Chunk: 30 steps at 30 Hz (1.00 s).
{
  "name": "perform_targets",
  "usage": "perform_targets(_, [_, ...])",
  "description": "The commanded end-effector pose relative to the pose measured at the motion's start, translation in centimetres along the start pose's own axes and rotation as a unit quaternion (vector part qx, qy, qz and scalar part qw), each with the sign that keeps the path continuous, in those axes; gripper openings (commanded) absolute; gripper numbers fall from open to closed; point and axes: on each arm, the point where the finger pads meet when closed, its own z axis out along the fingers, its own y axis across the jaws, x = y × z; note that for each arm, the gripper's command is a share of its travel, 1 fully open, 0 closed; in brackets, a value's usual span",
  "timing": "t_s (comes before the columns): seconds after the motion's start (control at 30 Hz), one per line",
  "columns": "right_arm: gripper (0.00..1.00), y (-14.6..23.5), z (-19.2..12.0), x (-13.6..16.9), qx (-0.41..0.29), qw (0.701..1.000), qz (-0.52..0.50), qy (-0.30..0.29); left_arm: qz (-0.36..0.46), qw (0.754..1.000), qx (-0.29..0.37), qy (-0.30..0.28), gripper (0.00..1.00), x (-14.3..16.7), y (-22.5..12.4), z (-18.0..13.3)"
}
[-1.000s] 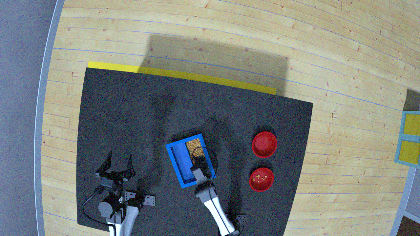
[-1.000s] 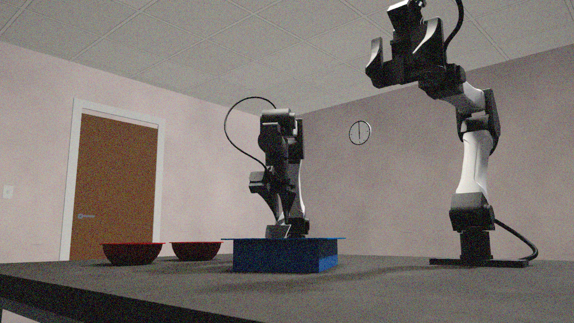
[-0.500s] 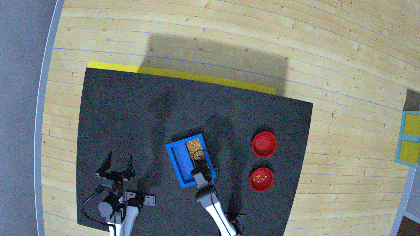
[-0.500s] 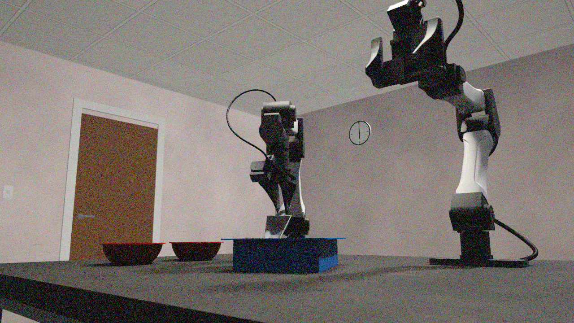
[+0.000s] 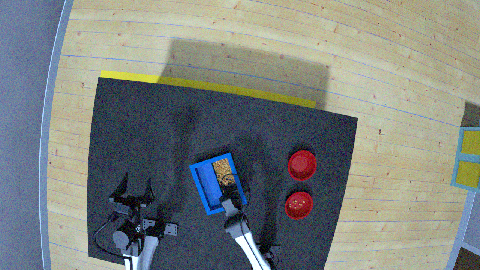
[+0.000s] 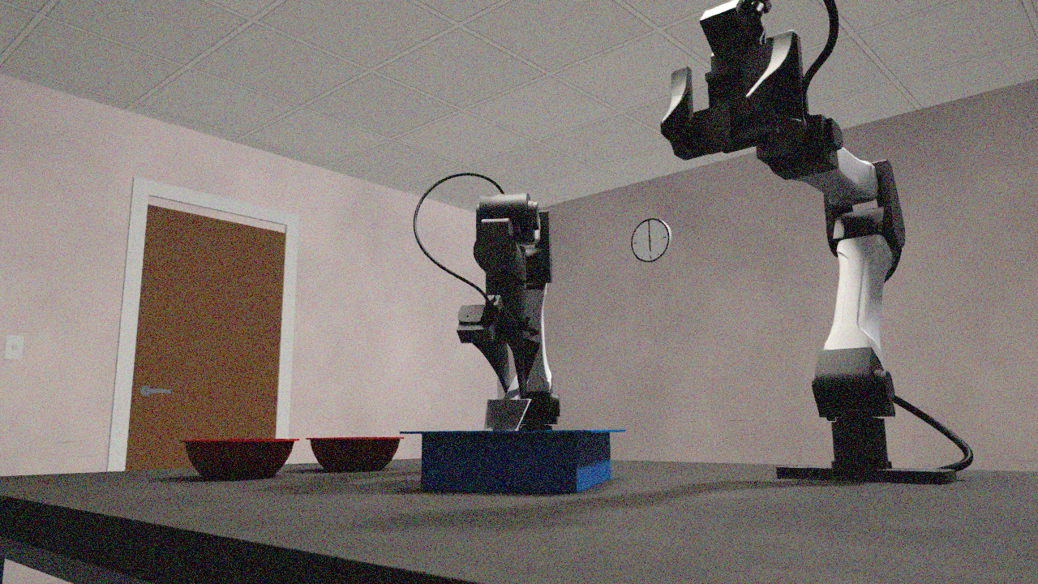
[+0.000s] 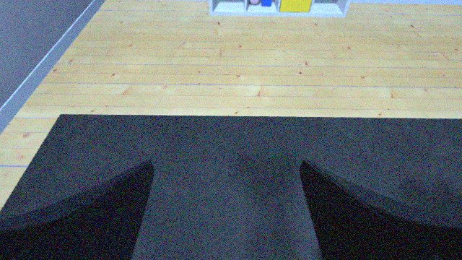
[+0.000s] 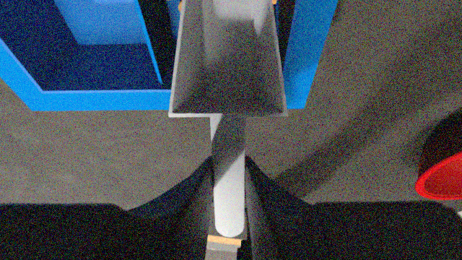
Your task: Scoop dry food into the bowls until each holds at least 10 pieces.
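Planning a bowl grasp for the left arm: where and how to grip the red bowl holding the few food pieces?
I'd pinch the rim of the red bowl, one finger inside, one outside, coming from above. It stands upright, mouth open, with a thin flared rim. Left gripper is open. Better the side away from the empty bowl.
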Motion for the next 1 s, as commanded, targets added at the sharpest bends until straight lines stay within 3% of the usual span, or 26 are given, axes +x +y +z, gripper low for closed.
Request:
perform_targets(0.0, [0.0,-0.1,-2.7,-0.3,-0.003,0.999,0.0,-0.04,0.0,1.0,0.0,-0.026,1.0,-2.0,0.0,-0.2])
perform_targets(0.27, [0.0,0.3,-2.8,-0.5,-0.001,0.999,-0.001,-0.047,0.0,1.0,0.0,-0.026,1.0,-2.0,0.0,-0.2])
perform_targets(0.43, [0.0,0.1,1.3,-0.8,-0.002,1.0,0.0,-0.004,0.0,1.0,0.0,-0.026,1.0,-2.0,0.0,-0.2])
perform_targets(0.47, [0.0,0.1,0.0,-0.7,-0.002,1.0,0.002,-0.018,0.0,1.0,0.0,-0.026,1.0,-2.0,0.0,-0.2])
perform_targets(0.53, [0.0,0.1,0.0,-0.7,-0.002,1.0,0.002,-0.018,0.0,1.0,0.0,-0.026,1.0,-2.0,0.0,-0.2])
perform_targets(0.6, [0.0,-0.1,1.9,-0.9,-0.003,1.0,0.0,0.001,0.0,1.0,0.0,-0.026,1.0,-2.0,0.0,-0.2])
perform_targets(0.9, [0.0,0.2,-0.1,-1.0,-0.008,1.0,-0.002,-0.03,0.0,1.0,0.0,-0.026,1.0,-2.0,0.0,-0.2])
perform_targets(0.97, [0.0,-0.1,1.5,-1.7,-0.006,1.0,0.0,-0.009,0.0,1.0,0.0,-0.026,1.0,-2.0,0.0,-0.2])
